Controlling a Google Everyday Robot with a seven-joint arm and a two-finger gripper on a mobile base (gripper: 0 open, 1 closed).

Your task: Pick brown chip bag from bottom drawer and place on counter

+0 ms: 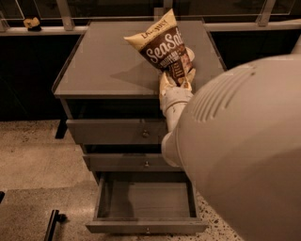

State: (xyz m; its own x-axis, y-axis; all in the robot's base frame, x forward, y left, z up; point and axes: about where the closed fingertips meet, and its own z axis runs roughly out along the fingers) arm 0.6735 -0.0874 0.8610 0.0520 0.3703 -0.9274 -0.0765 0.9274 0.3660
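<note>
Dim room at back, dark panes and rail posts (66,12), speckled floor (33,155) below. Centre: grey drawer cabinet with desk (99,66) on top, flat, thin raised rim. Over front-right part of desk: gripper (178,81), at end of big white arm (235,155) filling right of view. Pinching lower end of brown chip bag (162,44) between jaws. Holding bag tilted, top leaning left and back, over desk, with shadow on surface just left of it. Cannot tell whether bottom edge touches. Lower down: bottom drawer (146,228) pulled out, no bag in its tray; two upper drawers (117,131) above it.

Judged step: pick done, placing in hand. Next, as a guess: lower until bag rests on desk, then spread jaws and lift clear. Calls for slow descent, since crinkly light bag likely to tip or slide once let go. Safer laid flat than stood up. Better released further in, away from near front rim.
</note>
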